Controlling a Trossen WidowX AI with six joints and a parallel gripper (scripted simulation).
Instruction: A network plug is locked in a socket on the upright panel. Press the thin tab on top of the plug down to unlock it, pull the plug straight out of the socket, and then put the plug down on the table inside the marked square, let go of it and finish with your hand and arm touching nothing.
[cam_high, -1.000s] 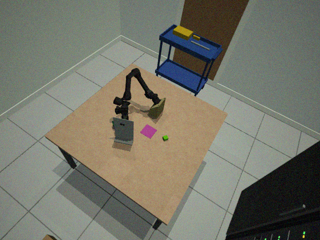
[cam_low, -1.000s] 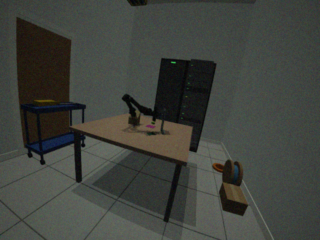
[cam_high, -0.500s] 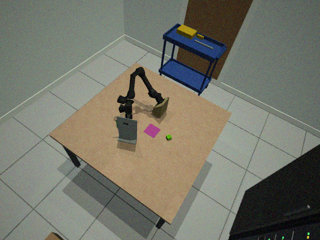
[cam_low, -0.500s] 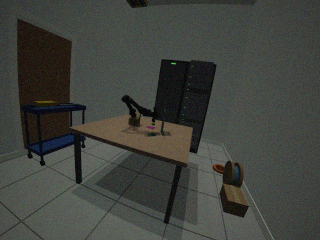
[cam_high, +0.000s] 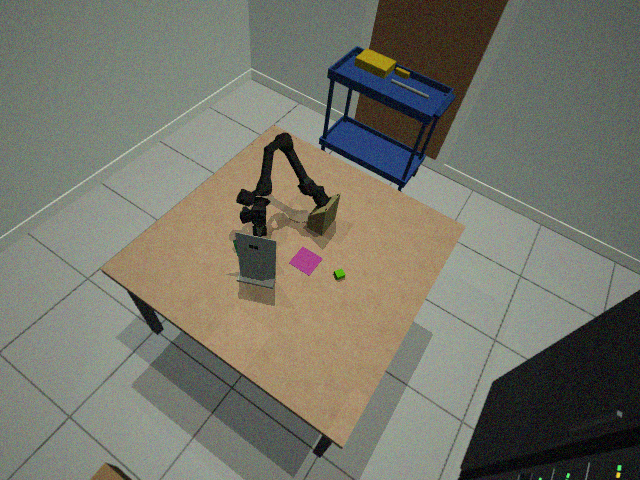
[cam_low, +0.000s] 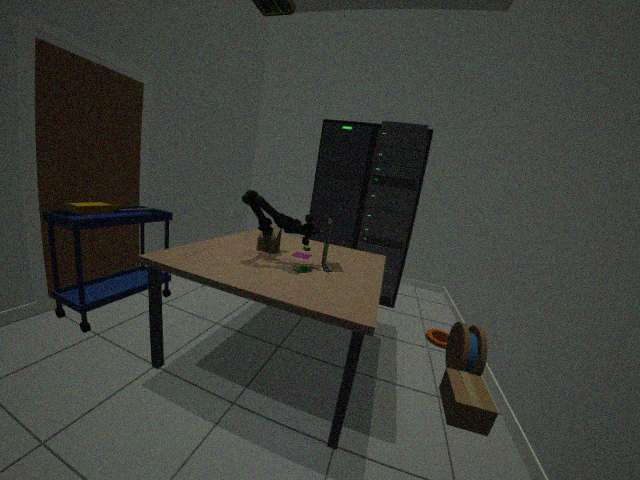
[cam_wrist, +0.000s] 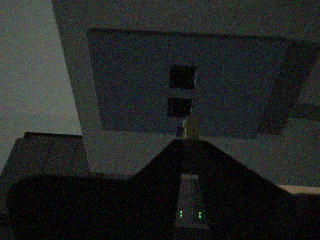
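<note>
The grey upright panel stands on the table, with two dark socket openings near its top, one above the other in the wrist view. My gripper is shut on the plug, a small yellowish piece at the fingertips. The plug is out in front of the panel, just below the lower socket opening, which shows dark and empty. The fingers hide most of the plug, and its tab cannot be made out. The magenta marked square lies flat beside the panel, away from the gripper.
A small bright green block lies on the table beyond the square. A dark green thing is partly hidden by the panel in the top view. A tan angular piece stands by the arm's base.
</note>
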